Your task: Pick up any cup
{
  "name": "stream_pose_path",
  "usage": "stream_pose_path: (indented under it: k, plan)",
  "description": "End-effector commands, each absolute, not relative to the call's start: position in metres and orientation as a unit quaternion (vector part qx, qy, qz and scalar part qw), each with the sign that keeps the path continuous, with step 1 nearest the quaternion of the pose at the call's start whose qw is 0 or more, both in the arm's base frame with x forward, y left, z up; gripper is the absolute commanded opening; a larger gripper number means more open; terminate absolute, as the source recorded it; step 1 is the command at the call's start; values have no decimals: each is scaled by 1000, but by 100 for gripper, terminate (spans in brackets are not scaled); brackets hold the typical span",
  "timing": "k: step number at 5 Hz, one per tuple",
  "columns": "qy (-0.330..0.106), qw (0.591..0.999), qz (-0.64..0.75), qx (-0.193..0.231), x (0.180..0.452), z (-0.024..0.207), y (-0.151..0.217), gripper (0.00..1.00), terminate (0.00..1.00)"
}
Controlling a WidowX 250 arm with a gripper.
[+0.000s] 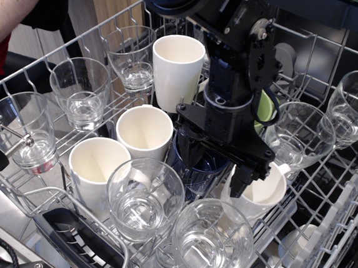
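Plainly, the main risk is the crowding: the rack (342,205) that fills the frame holds cups packed rim to rim, so any sideways drift of the arm (233,82) could knock one glass against its neighbour and chip or tip it. The arm comes down from the top centre, its black body nearly vertical, wrist low over the middle of the rack. The gripper (217,168) hangs just above or inside the blue cup (194,170) at frame centre, beside a white cup (261,194) lower right of it; one dark finger (241,180) points down next to that white rim. Whether the fingers are spread or clenched I cannot tell, as the wrist hides them, and nothing shows as held. A clear cup (145,200) stands low centre-left, another (212,240) just right of it at the bottom, both near the gripper but not touched. More glasses line the left and right edges. Wet, smooth glass may slip from a shallow pinch, and the wire tines could snag a cup lifted at a tilt
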State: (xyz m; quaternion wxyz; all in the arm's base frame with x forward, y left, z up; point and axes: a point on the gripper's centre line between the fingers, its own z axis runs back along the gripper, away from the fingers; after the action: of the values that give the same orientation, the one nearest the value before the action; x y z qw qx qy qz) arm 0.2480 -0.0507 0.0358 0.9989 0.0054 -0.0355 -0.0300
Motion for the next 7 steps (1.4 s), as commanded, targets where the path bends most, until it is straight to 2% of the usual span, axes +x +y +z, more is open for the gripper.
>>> stream_pose_path:
  k: [1,2,4,6,7]
  plan:
    - [-35,999,-30,5,248,36,-51,100,0]
    - [-24,993,-115,23,262,28,-50,100,0]
    - [-9,977,-210,21,269,11,-46,100,0]
    - [-5,973,-230,19,271,-21,-49,100,0]
    - [8,979,-203,5,276,-38,-50,100,0]
